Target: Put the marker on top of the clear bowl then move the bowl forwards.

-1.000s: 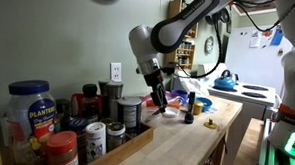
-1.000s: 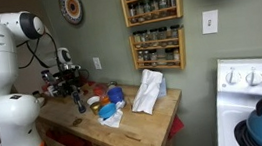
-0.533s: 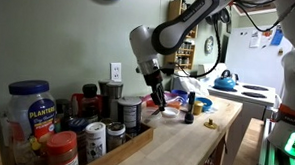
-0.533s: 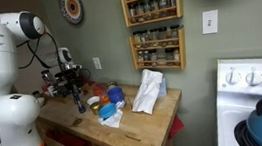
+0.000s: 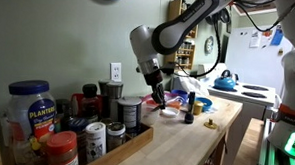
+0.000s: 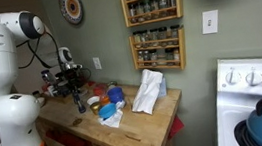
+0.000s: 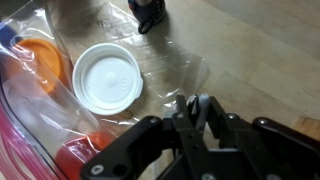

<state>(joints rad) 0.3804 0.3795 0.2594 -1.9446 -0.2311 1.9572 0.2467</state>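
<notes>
The tool (image 7: 191, 108) hangs over the table (image 7: 262, 52) near its wall-side edge, clenched on the slim dark marker (image 7: 190, 99). The white bowl (image 7: 108, 78) sits just beside it.

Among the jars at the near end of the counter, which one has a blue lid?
The big jar with the Planters label, farthest left in an exterior view. Next to it, the red-lidded jar and the white-lidded jar are smaller.
</notes>
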